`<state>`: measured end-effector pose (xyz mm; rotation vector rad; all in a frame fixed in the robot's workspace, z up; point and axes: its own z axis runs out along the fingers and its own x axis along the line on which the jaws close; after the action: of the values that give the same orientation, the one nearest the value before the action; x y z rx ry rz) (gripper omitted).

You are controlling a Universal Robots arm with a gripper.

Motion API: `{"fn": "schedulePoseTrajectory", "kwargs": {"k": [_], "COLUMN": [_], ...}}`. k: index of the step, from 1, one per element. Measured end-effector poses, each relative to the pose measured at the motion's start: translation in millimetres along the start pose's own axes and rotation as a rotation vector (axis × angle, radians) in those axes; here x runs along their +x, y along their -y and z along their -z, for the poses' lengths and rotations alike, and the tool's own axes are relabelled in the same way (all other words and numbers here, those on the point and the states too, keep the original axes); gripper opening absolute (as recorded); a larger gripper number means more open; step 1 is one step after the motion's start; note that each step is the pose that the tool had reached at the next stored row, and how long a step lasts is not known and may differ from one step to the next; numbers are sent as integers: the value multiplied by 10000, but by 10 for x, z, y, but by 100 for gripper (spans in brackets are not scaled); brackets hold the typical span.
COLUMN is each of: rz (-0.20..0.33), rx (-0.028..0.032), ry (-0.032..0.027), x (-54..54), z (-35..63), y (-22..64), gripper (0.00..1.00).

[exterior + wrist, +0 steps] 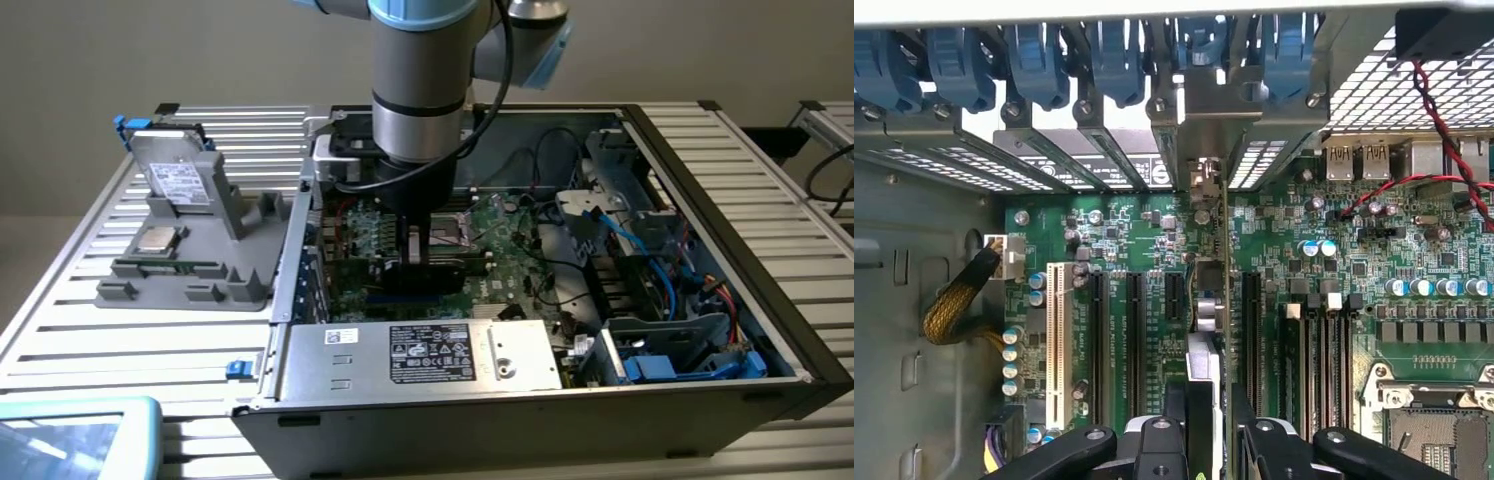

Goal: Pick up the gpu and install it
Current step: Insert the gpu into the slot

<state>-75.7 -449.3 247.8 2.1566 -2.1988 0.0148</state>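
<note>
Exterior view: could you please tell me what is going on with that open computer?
The arm's pincer grips the gpu edge-on inside the open case, over the motherboard's slots, with its bracket toward the rear openings. Whether it is seated cannot be told. A drive sits on the grey holder beside the case.

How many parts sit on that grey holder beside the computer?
3: a silvery drive propped at the back, a square chip in the middle, a green memory stick along the front. None seems hidden.

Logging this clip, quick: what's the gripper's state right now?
The gripper is closed on the gpu, held edge-on above the motherboard.
</note>
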Motion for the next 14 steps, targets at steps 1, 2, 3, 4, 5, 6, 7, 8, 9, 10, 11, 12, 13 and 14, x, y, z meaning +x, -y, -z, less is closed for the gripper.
{"fn": "schedulePoseTrajectory", "kwargs": {"k": [1,2,3,4,5,6,7,8,9,10,11,12,13,14], "rz": [1,0,0,0,-1,-1,-1,0,-1,-1,-1,-1,-1,-1], "rx": [0,0,0,0,0,0,0,0,0,0,0,0,0,0], "ry": [2,2,2,3,3,3,4,3,2,3,3,2,3,3], "x": [4,4,4,4,4,4,4,4,4,4,4,4,4,4], "z": [0,0,0,0,0,0,0,-1,-2,-3,-4,-4,-6,-6], "y": [0,0,0,0,0,0,0,0,0,0,0,0,0,0], "gripper": [27,27,27,27,27,27,27,27,27,27,27,27,27,27]}}
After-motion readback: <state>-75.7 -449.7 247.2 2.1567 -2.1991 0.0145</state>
